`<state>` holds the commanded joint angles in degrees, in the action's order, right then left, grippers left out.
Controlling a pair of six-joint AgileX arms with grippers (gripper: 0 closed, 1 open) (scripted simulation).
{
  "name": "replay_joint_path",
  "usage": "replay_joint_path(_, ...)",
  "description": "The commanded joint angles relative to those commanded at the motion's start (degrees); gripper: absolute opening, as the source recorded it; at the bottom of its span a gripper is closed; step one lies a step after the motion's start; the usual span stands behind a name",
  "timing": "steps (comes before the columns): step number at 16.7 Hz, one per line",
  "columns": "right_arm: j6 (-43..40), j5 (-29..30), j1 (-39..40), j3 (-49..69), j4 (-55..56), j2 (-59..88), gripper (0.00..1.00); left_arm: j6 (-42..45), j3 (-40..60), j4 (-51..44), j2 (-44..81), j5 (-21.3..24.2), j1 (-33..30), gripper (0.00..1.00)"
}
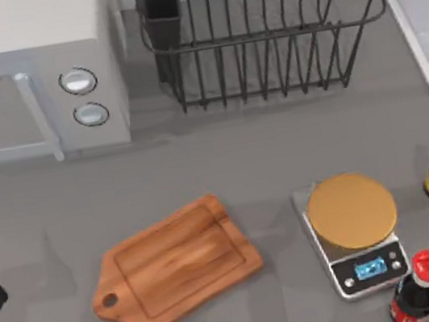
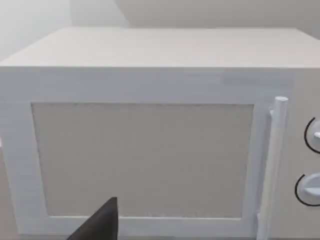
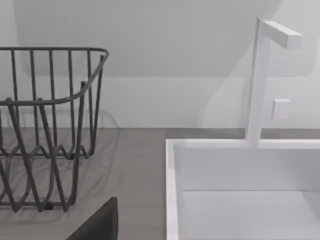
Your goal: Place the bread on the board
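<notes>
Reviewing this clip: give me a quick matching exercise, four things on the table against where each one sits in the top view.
Things:
1. board
2. microwave
3. dish rack
4. scale

Places:
A. back left corner
B. right of the board, carrying a round tan disc
C. front centre, handle toward the left
D. back centre, dark wire

Pairs: 1-C, 2-A, 3-D, 4-B

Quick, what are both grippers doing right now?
Left gripper: facing the microwave, state cannot be told.
Right gripper: near the sink, state cannot be told.
</notes>
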<state>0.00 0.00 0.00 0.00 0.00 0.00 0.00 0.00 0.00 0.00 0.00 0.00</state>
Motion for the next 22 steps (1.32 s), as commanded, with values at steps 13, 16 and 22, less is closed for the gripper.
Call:
replay_joint_path(13,0.0,0.0,0.0,0.0,0.0,0.0,1.0,9.5,29.0,-19.4,39.6,-0.1,10.8,1.0)
replay_joint_path(16,0.0,0.0,0.0,0.0,0.0,0.0,1.0,13.0,41.4,-29.1,59.8,0.0,13.3,1.0)
replay_joint_path(22,0.0,0.0,0.0,0.0,0.0,0.0,1.0,18.9,64.1,-48.8,92.3,0.2,15.4,1.0)
